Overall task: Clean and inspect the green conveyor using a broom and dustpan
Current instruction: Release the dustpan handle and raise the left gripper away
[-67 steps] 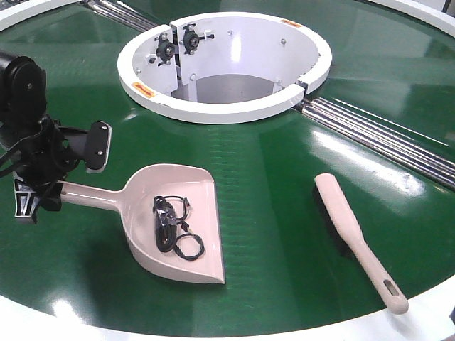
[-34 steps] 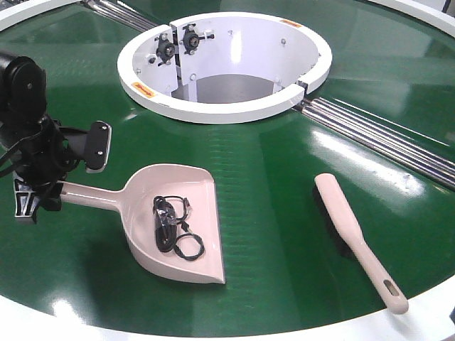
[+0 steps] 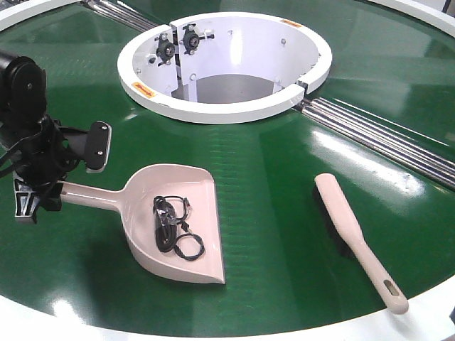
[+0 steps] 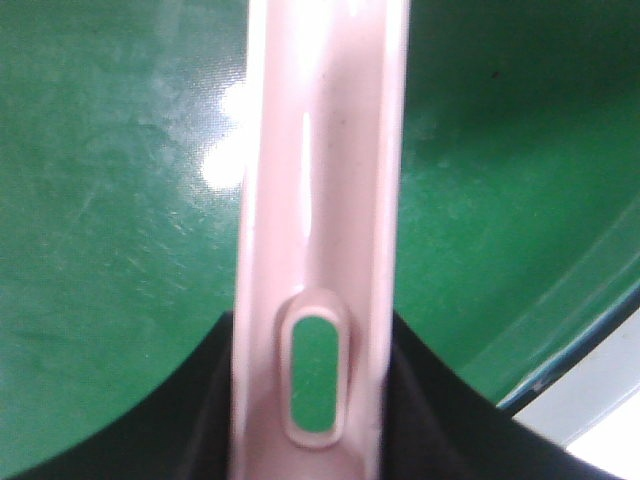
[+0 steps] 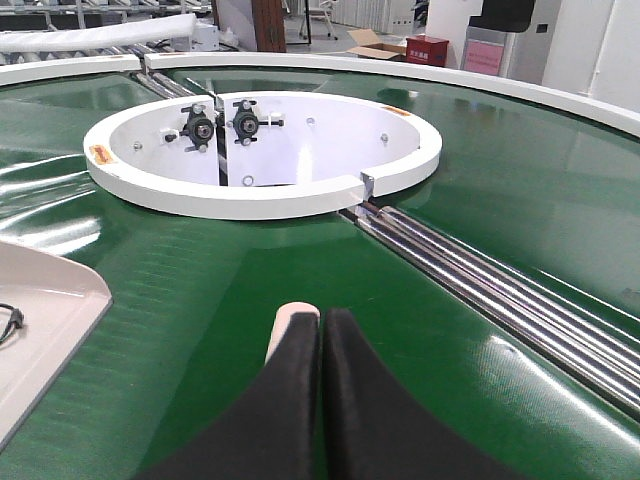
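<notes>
No change against the earlier frames: all items and the arm sit as before. The left hand (image 3: 44, 190) is clamped on the handle end of the dustpan (image 3: 178, 220), which lies flat on the green conveyor (image 3: 277, 185) holding a tangle of black debris (image 3: 174, 226). The broom (image 3: 355, 238) lies well apart to the right, handle toward the white rim. In the right wrist view, the right hand (image 5: 321, 340) has its fingers pressed together, empty, high above the table, with the broom beyond the fingertips.
</notes>
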`<state>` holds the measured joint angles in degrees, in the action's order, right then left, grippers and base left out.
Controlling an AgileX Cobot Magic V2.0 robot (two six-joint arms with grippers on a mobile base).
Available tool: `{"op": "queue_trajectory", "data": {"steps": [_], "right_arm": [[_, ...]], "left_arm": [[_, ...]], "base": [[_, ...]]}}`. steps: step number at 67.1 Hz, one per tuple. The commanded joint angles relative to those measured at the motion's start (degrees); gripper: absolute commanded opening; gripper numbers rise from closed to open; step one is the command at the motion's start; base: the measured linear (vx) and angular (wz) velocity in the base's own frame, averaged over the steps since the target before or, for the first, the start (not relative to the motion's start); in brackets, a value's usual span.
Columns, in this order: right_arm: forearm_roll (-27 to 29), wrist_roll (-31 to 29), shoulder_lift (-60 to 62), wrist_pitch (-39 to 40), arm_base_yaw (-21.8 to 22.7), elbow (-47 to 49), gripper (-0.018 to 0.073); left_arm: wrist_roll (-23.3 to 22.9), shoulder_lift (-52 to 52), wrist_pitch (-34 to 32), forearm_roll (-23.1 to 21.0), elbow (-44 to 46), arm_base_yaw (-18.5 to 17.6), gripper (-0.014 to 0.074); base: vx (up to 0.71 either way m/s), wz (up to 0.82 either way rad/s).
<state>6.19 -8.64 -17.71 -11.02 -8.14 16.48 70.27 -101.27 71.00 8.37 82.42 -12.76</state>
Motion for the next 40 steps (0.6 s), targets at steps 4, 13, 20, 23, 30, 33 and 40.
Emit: {"op": "queue_trajectory", "data": {"steps": [4, 13, 20, 23, 30, 33, 40], "right_arm": [[-0.1, -0.2, -0.4, 4.8, 0.4, 1.5, -0.0004], [-0.1, -0.2, -0.4, 4.8, 0.4, 1.5, -0.0004], [-0.1, -0.2, -0.4, 4.8, 0.4, 1.5, -0.0004], [-0.1, -0.2, -0.4, 4.8, 0.4, 1.5, -0.0004], [-0.1, -0.2, -0.4, 4.8, 0.4, 1.5, -0.0004], [-0.1, -0.2, -0.4, 4.8, 0.4, 1.5, -0.0004], [-0.1, -0.2, -0.4, 4.8, 0.4, 1.5, -0.0004]], "left_arm": [[-1.1, 2.8, 1.2, 0.1, 1.6, -0.4, 0.0040], [-1.1, 2.9, 1.1, 1.4, 1.6, -0.4, 0.0143], [-1.6, 2.9, 0.8, 1.3, 1.6, -0.4, 0.0300], [-1.8, 2.9, 0.8, 1.2, 1.6, -0.4, 0.0385], [-4.9, 2.9, 0.5, 2.3, 1.6, -0.4, 0.0566], [-6.2, 2.9, 0.1, 3.7, 1.6, -0.4, 0.0620], [-10.4, 2.9, -0.8, 6.0, 1.6, -0.4, 0.0713]], "base": [[0.00, 0.00], [0.00, 0.00], [0.00, 0.00], [0.00, 0.00], [0.00, 0.00], [0.00, 0.00], [0.00, 0.00]]}}
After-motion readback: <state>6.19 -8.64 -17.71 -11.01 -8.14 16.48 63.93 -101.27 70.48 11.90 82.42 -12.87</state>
